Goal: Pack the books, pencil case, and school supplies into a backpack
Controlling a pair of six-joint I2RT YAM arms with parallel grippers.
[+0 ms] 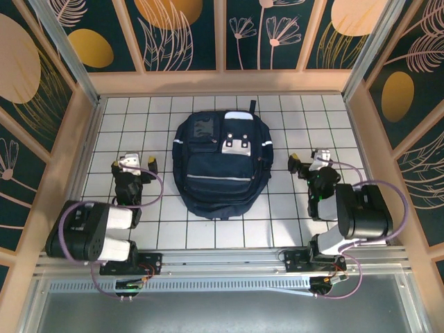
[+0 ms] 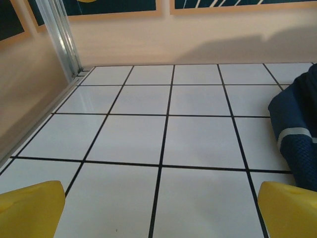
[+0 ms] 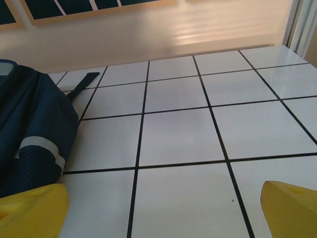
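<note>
Both pincers were wide open and holding nothing, so quick rundown: the left gripper [image 1: 134, 165] hung over the tiles off the left side of the backpack [image 1: 218, 166] and the right gripper [image 1: 310, 161] off its right side. Each was near the bag but clear of it, with bare tile in between. From the left wrist cam, the yellow fingertips [image 2: 32, 208] were spread right out to the bottom corners, and same deal on the right wrist cam. The backpack itself lay flat, front side up, pretty much dead centre on the table [image 1: 291, 215], top end pointing at the far wall. You could see the grey-white flap patch [image 1: 236, 144] on its upper right and a thin white stripe [image 1: 218, 178] running across the front pocket. On the left wrist cam the navy fabric [image 2: 297, 134] poked in at the right edge, and on the right wrist cam it bulged in from the left [image 3: 29, 134], with a black strap [image 3: 81, 85] lying on the tiles past it. Around all that was the white grid-lined tabletop, then the peach walls [image 2: 198, 39], and a metal post [image 2: 62, 39] in the far left corner.
</note>
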